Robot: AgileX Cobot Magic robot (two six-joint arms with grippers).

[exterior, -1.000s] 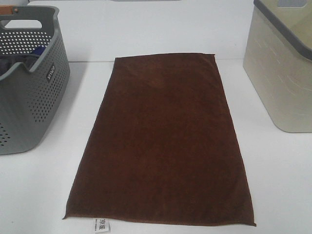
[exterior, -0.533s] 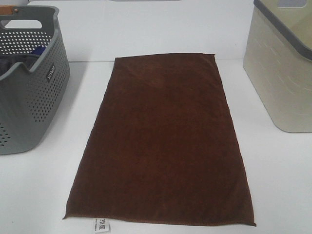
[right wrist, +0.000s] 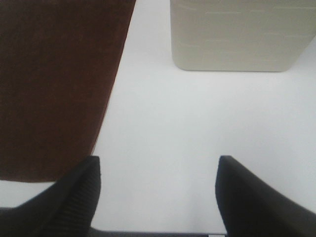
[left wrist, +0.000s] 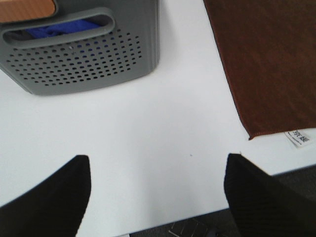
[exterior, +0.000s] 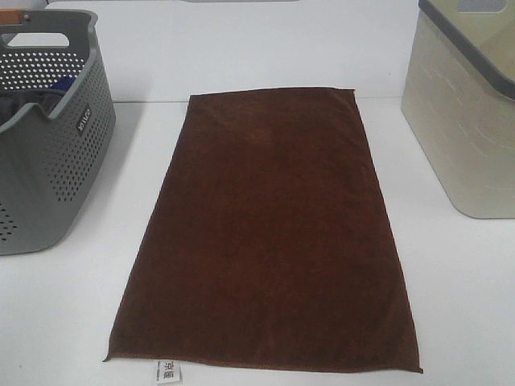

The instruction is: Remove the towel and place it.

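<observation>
White laminate makes up the broad flat table [exterior: 64, 322], the largest thing in view, and it carries everything else. The dark brown rectangular plush towel [exterior: 269, 233] lies spread flat on the middle of this table, unfolded, one short edge toward the back wall and the other at the near edge.

To the left of the towel, apart from it, stands the grey perforated plastic laundry basket [exterior: 48, 153] with a handle slot in its rim; dark and blue fabric [exterior: 56, 88] shows inside it. To the right of the towel, also apart from it, stands the cream plastic bin with a grey rim [exterior: 463, 121].

Nothing lies on the towel or covers it.

The left gripper [left wrist: 158, 197] hangs over bare table between the basket and the towel's near left corner, its black fingers [left wrist: 54, 197] spread wide and holding nothing. The right gripper [right wrist: 158, 197] hangs over bare table just off the towel's right long edge, its fingers equally wide and empty.

The small white printed tag [exterior: 168, 370] sticks out from the towel's near short edge, close to the left corner.
</observation>
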